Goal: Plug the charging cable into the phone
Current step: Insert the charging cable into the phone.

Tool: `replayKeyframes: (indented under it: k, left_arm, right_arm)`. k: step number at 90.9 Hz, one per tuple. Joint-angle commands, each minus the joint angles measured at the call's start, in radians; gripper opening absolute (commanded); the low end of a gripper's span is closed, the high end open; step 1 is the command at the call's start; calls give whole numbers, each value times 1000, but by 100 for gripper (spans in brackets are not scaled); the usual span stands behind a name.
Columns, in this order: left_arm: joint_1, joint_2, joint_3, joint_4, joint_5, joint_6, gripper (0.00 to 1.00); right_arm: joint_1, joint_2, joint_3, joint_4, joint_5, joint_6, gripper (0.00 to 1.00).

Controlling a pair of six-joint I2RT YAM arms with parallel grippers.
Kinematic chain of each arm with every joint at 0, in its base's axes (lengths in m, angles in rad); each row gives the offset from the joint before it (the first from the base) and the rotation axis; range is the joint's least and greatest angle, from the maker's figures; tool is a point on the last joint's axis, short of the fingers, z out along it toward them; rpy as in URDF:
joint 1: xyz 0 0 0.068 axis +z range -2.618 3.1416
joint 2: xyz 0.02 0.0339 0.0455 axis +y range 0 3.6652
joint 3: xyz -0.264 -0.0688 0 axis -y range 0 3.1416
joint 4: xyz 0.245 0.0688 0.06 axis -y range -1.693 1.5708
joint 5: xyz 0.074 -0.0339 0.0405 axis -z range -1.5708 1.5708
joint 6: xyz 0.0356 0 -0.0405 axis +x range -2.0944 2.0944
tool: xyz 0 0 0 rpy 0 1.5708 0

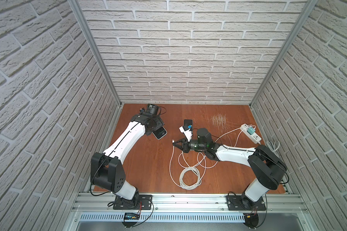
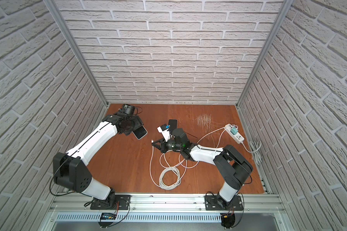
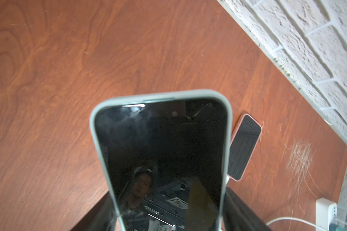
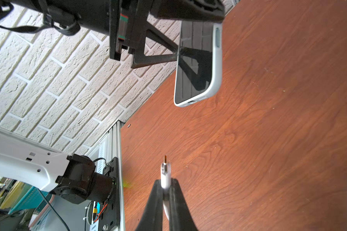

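Note:
A phone [image 1: 160,134] in a pale green case is held at the back left, screen up, just above the table. My left gripper [image 1: 153,130] is shut on its two long edges, and the left wrist view is filled by the dark phone screen [image 3: 162,152]. In the right wrist view the phone [image 4: 198,66] shows its port end, which points toward my right gripper. My right gripper [image 4: 165,183] is shut on the white charging cable plug [image 4: 165,172]. The plug's metal tip sticks out toward the phone with a clear gap between them. In a top view my right gripper [image 1: 174,142] is mid-table.
A second phone [image 1: 188,123] in a pink case lies behind the right wrist. A white power strip [image 1: 251,136] with a teal charger [image 1: 250,131] sits at the back right. The white cable runs from it into loose coils [image 1: 189,178] at the front of the table.

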Motion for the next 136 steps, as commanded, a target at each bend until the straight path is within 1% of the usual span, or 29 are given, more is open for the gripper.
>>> replayKeyframes:
  k: [1, 32, 83, 136]
  left_arm:
    - [-24, -49, 37, 36, 6, 40, 0]
    - [-60, -82, 28, 70, 36, 66, 0]
    - [-125, -96, 14, 74, 62, 95, 0]
    - [-132, -144, -59, 82, 71, 119, 0]
  right_arm:
    - [10, 21, 33, -3, -54, -20, 3]
    - [10, 70, 78, -24, -105, 0, 3]
    - [11, 69, 83, -43, -89, -7, 3]
    - [9, 52, 69, -37, -76, -15, 3]
